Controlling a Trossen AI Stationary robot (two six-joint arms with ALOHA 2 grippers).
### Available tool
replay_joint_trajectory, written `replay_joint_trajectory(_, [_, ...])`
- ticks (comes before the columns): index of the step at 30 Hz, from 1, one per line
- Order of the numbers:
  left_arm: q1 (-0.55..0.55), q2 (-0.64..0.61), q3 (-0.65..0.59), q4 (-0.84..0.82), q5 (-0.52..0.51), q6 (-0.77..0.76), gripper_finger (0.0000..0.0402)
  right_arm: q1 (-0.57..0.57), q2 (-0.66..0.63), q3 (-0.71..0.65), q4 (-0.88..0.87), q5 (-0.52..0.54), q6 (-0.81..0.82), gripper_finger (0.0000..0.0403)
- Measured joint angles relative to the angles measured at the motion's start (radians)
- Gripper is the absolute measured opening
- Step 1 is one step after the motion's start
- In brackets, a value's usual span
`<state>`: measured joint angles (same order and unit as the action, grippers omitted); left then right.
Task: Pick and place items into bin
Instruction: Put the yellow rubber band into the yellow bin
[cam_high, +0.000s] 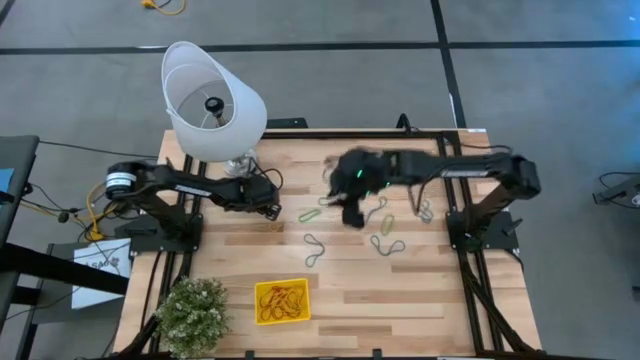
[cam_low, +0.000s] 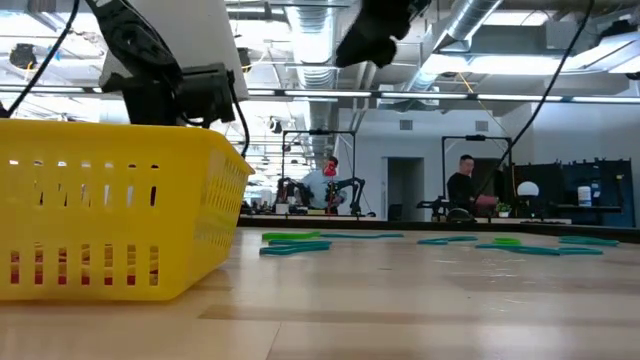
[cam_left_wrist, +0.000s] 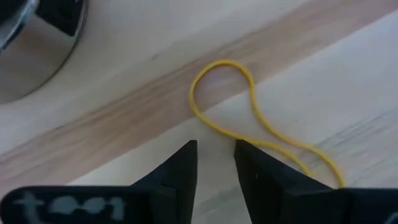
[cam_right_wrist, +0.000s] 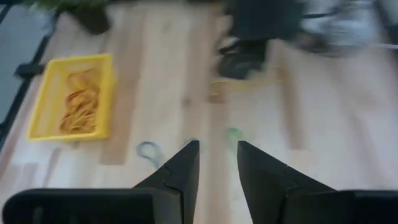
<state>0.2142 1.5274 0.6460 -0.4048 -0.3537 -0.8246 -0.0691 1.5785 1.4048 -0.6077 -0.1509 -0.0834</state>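
right gripper (cam_high: 352, 213) motion-blurred — yellow band (cam_left_wrist: 249, 124) cut off.

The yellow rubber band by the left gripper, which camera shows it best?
The left wrist view: the yellow rubber band fills the picture, lying flat on the wood just past the left gripper. The high view shows only a faint sliver near that gripper; the right wrist view blurs it; the low view misses it.

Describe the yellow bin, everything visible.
The small square bright-yellow plastic bin sits flat on the wooden table's near edge, beside the green potted plant. It is shallow, with slotted, basket-like walls, seen up close in the low view. A tangle of orange and yellow rubber-band loops lies inside. Neither gripper is near or touching it.
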Motion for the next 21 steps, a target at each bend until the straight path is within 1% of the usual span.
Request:
replay_joint_trajectory(5, [0.002, 0.032, 0.001, 0.042, -0.024, -0.015, 0.011, -0.12, -0.088, 0.0, 0.013, 0.0, 0.004, 0.0102])
replay_joint_trajectory(10, [0.003, 0.011, -0.002, 0.053, -0.033, -0.059, 0.011, -0.192, -0.107, 0.0, 0.025, 0.0, 0.004, 0.0102])
replay_joint_trajectory(14, [0.005, 0.009, -0.003, 0.064, -0.027, -0.102, 0.011, -0.208, -0.098, 0.0, 0.019, -0.001, 0.004, 0.0102])
replay_joint_trajectory(18, [0.004, 0.009, -0.003, 0.071, -0.025, -0.128, 0.011, -0.194, -0.064, -0.003, 0.016, -0.005, 0.004, 0.0102])
replay_joint_trajectory(21, [0.004, 0.01, -0.003, 0.128, -0.014, -0.129, 0.011, -0.181, -0.046, 0.001, 0.039, -0.009, 0.004, 0.0102])
